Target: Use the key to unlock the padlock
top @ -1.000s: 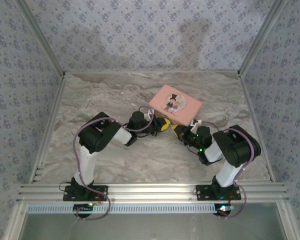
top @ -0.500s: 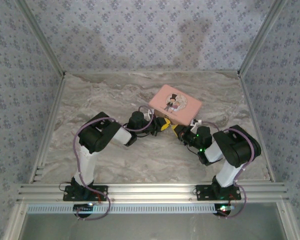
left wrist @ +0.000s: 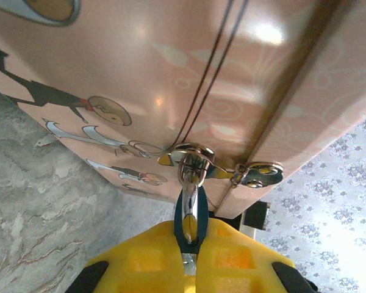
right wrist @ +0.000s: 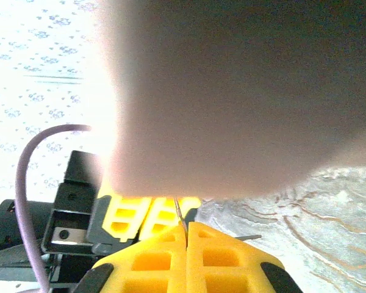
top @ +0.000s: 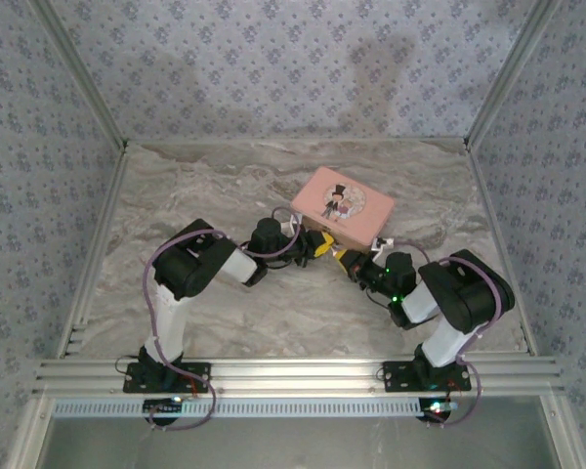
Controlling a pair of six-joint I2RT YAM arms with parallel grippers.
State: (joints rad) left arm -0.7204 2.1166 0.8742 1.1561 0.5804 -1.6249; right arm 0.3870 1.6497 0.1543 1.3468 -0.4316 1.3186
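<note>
- While the left arm (top: 190,269) and the right arm (top: 459,293) reach in from the near edge of the marble-patterned counter (top: 225,186), their yellow-tipped hands meet just in front of a pink box (top: 317,188).
- The left hand (top: 318,246) is closed. Its two yellow fingers (left wrist: 146,256) pinch the padlock (left wrist: 191,204), a narrow silvery body with dark edges standing up from between the tips.
- The right hand (top: 345,260) has its jaws pressed together with no gap. A thin pale sliver, the key (right wrist: 179,212), pokes out from between the tips.
- The key points toward the left hand's fingers, just beside them. Whether it touches the padlock cannot be told.
- The padlock's shiny shackle hooks into the metal clasp (left wrist: 256,174) on the box's front wall, at the seam between lid and base.
- The box lies flat on the counter, right of centre and turned at an angle. Its lid carries an oval picture (top: 340,201) of a cartoon couple, the man in a top hat. The front wall is printed with small cartoon figures and pale swirls, and any wording on it is too small to read.
- Blue-grey floral wallpaper (top: 273,59) closes the scene behind.
</note>
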